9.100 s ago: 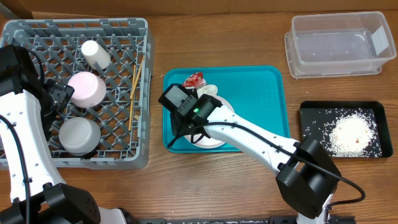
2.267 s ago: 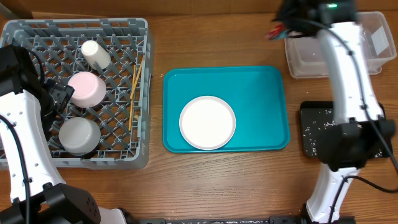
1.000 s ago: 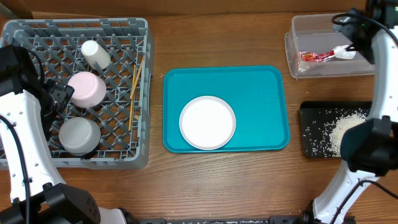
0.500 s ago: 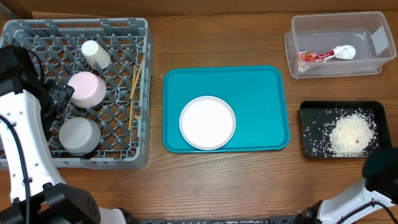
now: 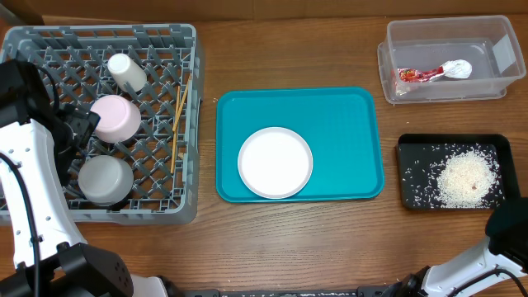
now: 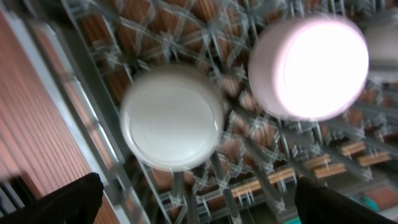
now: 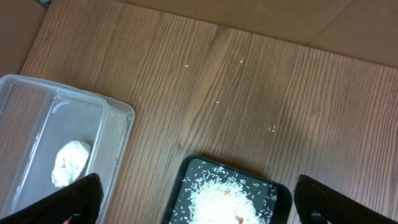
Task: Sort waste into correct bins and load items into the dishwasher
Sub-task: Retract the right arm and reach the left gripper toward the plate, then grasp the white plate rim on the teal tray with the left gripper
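Your right pincer (image 7: 199,210), wide open and empty: black tray (image 7: 186,167) rim beneath it, counter (image 7: 261,93) ahead. Left pincer (image 6: 199,205), likewise open and empty, hovers over the rack (image 6: 93,134) and its bowls (image 6: 171,118).

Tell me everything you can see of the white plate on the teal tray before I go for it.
The white plate is round, plain and smooth, with a shallow well and a slightly raised rim. Whether it is ceramic or plastic cannot be told. It lies flat and right side up on the teal tray, left of the tray's centre and close to its robot-side edge. Its surface looks bare, with no scraps or crumbs. Only the tray touches it, and it shows only in the overhead view.
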### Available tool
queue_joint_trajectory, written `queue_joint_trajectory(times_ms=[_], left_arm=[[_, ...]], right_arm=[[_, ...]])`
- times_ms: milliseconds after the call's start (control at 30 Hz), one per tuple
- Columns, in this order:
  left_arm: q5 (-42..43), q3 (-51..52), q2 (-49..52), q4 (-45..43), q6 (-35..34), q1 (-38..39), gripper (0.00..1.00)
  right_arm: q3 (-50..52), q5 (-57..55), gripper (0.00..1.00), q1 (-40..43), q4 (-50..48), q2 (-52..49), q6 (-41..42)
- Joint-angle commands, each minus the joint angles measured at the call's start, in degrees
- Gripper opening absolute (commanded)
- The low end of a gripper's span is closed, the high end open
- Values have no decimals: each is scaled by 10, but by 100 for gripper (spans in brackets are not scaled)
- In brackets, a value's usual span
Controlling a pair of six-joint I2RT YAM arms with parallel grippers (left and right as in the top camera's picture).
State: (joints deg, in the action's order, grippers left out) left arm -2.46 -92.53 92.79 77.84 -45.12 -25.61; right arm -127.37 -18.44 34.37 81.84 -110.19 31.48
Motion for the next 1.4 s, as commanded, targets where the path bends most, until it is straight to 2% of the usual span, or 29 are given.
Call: queue_joint_trajectory(times_ms=[0,67,133,200,300,400,467,600,733,900,1200,1367], left_arm=[[154,-1,-2,47,27,0,100],[245,10,-2,66,90,16,100],[312,21,-2,62,183,49,100],[336,30,-2,61,244,94,100],[334,46,-2,36,285,199,100],[319,68,-1,-38,278,325,100],[278,74,6,-89,256,407,100],[125,74,37,-181,185,572,100],[-13,74,74,-244,141,681,100],[-43,74,129,-286,128,731,100],[-59,74,229,-320,134,744,99],[-83,74,261,-318,134,749,72]], right_arm=[[-2,-8,100,-1,-3,1,1],[-2,-8,100,-1,-3,1,1],[-2,-8,100,-1,-3,1,1],[-2,-8,100,-1,-3,1,1],[-2,-8,100,-1,-3,1,1],[-2,-8,100,-1,-3,1,1],[-2,-8,100,-1,-3,1,1],[-2,-8,100,-1,-3,1,1],[-2,-8,100,-1,-3,1,1],[-2,-8,100,-1,-3,1,1],[-2,-8,100,-1,-3,1,1],[-2,-8,100,-1,-3,1,1]])
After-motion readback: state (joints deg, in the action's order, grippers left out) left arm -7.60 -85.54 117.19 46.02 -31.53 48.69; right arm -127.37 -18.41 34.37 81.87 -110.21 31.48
